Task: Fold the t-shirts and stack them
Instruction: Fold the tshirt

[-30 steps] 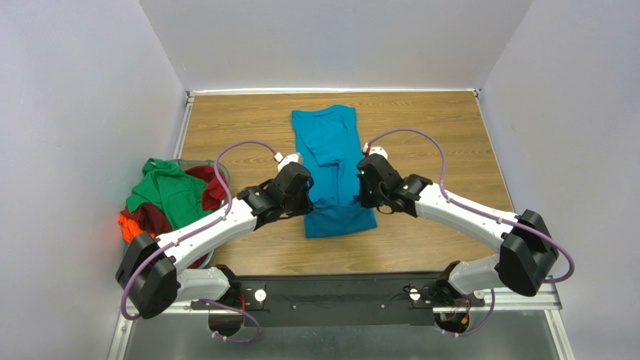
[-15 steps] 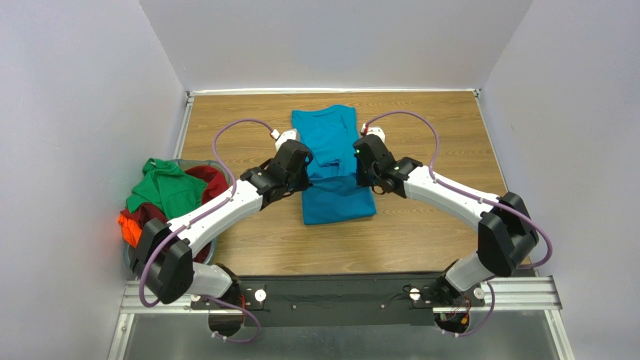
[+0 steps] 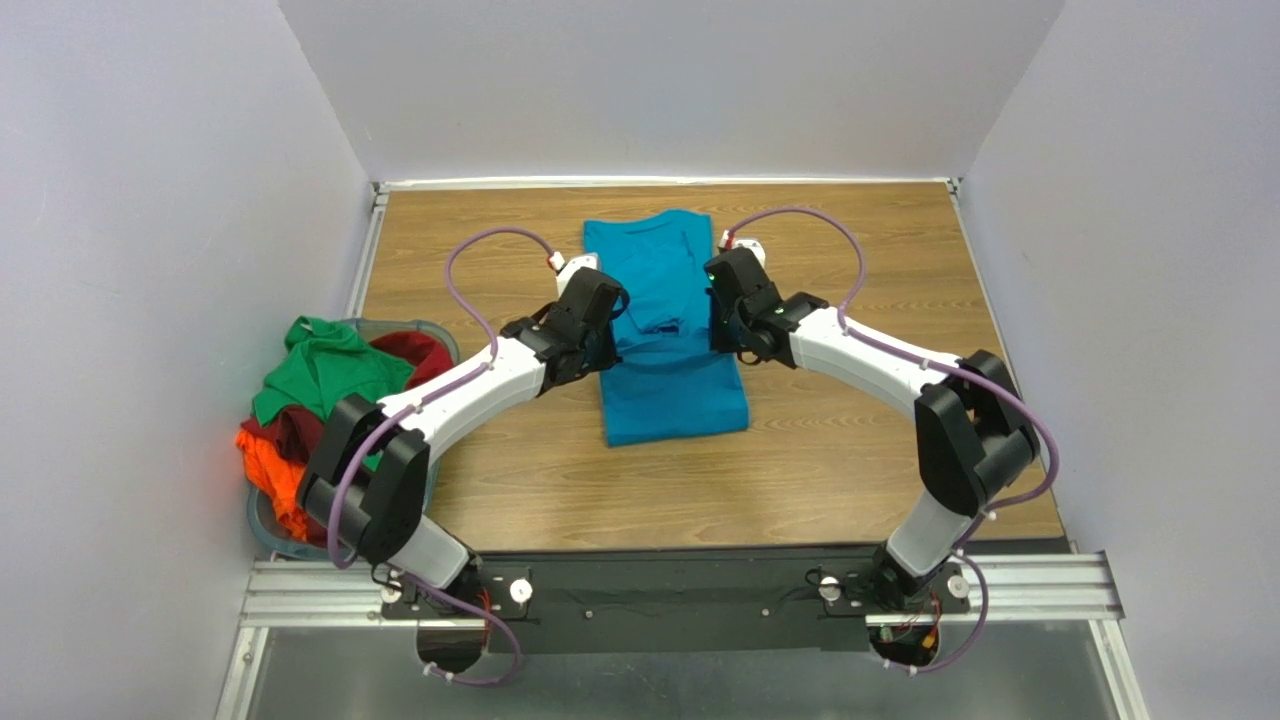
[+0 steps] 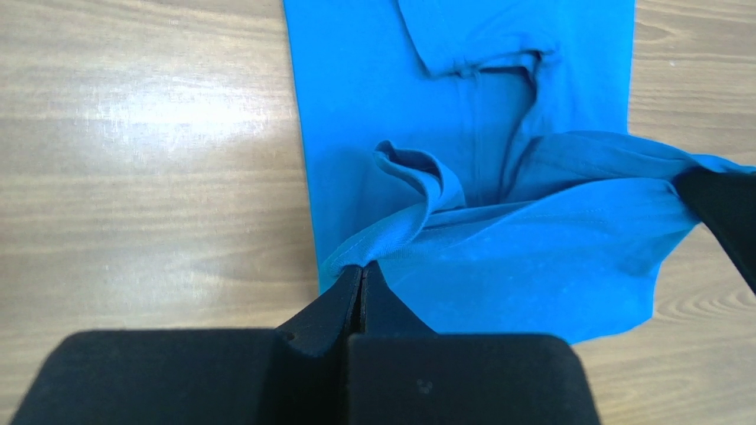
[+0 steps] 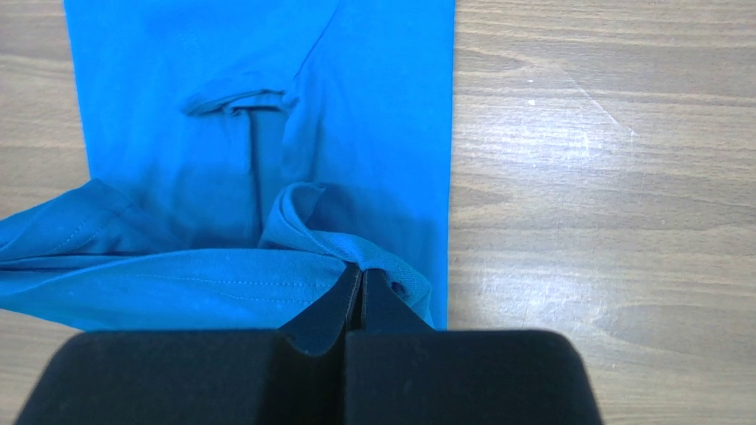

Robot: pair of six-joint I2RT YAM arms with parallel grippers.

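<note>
Quick progress check. The light wooden tabletop had just one shirt on it, the teal-blue cotton t-shirt, lying as a long narrow strip down the middle with its sleeves tucked in on top. I'd say the side folds were done.

The grey-blue round plastic basket sat at the table's left edge, well apart from the teal shirt. The green t-shirt was heaped on top of it, the dark red one showed behind and under that, and the bright orange one spilled over the near side. None of those three looked folded, and there was no stack anywhere.

The left gripper was pinched tight on the teal shirt's left edge, and the right gripper was clamped the same way on its right edge. Both held the cloth bunched up off the table about halfway along the strip (looked like the crosswise fold in progress, but that's my read).

So I'd put it at roughly three-quarters through shirt one of four. That left laying this fold down, then three whole shirts plus the stacking.
</note>
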